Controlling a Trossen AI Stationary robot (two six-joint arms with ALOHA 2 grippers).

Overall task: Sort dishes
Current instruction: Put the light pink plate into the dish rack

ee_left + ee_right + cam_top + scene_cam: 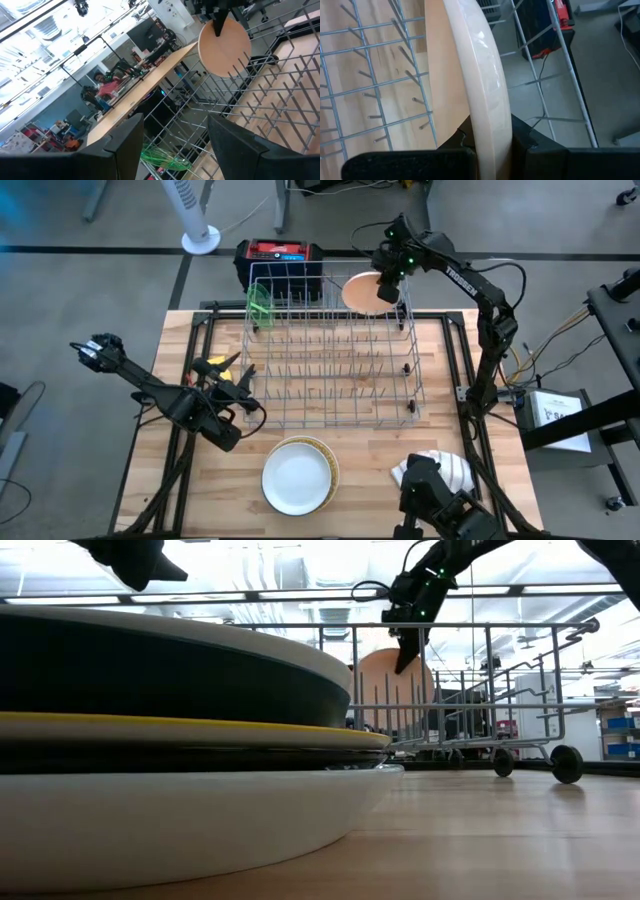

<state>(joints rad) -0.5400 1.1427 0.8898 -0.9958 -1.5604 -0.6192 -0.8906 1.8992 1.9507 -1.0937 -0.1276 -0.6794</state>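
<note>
Right gripper (pixel 385 283) clamped on the peach plate's (pixel 360 291) rim, holding it on edge over the rack's (pixel 335 355) far right corner. Left gripper (pixel 232 383) sits beside the rack's left side, fingers apart, empty.

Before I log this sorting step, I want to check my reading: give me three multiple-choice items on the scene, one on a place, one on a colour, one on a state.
1. Where is the round peach plate?
A. at the far right corner of the wire dish rack
B. flat on the wooden table
C. on the stack of plates

2. What colour is the translucent dish standing at the rack's far left corner?
A. black
B. lime-green
C. brown

3. How does the right gripper stand?
A. open, clear of everything
B. shut on nothing
C. shut on the peach plate's rim

Answers: 1 A, the high view shows it there; 2 B, green shows through the wires; 3 C, the right wrist view shows both fingers pressing the rim.
</note>
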